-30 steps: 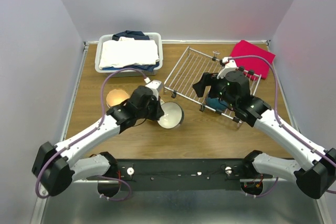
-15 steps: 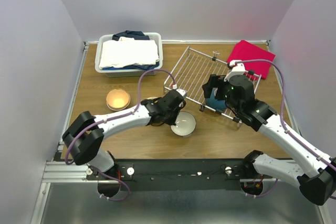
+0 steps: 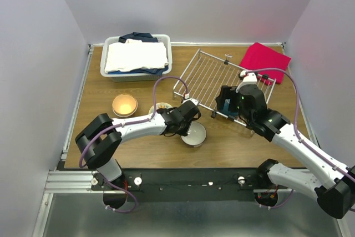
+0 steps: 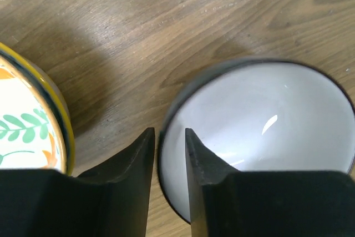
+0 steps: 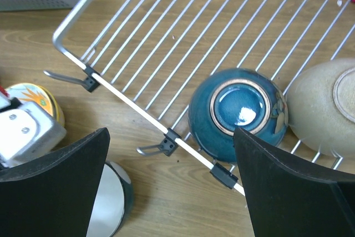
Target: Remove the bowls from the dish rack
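The silver wire dish rack (image 3: 208, 76) lies at the back right of the wooden table; it also shows in the right wrist view (image 5: 166, 43). On its near corner lie an upside-down teal-blue bowl (image 5: 238, 112) and an upside-down cream bowl (image 5: 324, 106). My right gripper (image 5: 171, 131) is open wide, just above the rack's near rim with the teal bowl by its right finger. My left gripper (image 4: 169, 131) is opening at the rim of a dark-rimmed, white-inside bowl (image 4: 260, 126), low on the table (image 3: 195, 133). A yellow-patterned bowl (image 3: 161, 107) and an orange-inside bowl (image 3: 125, 104) stand on the table to the left.
A white plastic bin (image 3: 111, 70) of folded cloth stands at the back left. A red cloth (image 3: 265, 59) lies at the back right, behind the rack. My left arm stretches across the table's middle, close to the rack's near-left corner clip (image 5: 89, 79).
My left gripper has carried the white-inside bowl to the right, towards the table's front middle. My right gripper has shifted slightly over the rack's near corner.
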`<action>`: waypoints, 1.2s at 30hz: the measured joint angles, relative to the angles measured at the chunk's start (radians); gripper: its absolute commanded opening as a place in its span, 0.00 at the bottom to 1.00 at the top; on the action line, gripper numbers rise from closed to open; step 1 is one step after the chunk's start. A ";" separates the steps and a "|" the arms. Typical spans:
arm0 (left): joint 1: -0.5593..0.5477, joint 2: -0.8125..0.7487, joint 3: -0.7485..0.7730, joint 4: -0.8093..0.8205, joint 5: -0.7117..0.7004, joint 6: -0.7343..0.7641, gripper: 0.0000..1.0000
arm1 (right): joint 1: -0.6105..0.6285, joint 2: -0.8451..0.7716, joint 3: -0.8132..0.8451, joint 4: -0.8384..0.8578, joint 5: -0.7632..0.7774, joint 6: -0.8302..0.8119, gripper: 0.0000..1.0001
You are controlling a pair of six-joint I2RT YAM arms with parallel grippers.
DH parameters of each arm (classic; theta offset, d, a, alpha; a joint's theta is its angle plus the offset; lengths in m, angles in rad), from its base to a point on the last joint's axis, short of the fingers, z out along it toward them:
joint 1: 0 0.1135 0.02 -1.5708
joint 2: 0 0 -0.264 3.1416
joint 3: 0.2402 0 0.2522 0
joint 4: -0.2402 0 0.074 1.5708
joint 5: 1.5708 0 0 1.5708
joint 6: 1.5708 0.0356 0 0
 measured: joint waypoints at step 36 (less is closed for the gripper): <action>0.068 -0.870 -0.304 0.018 -0.454 0.098 0.99 | -0.142 0.222 -0.118 0.125 -0.053 0.114 1.00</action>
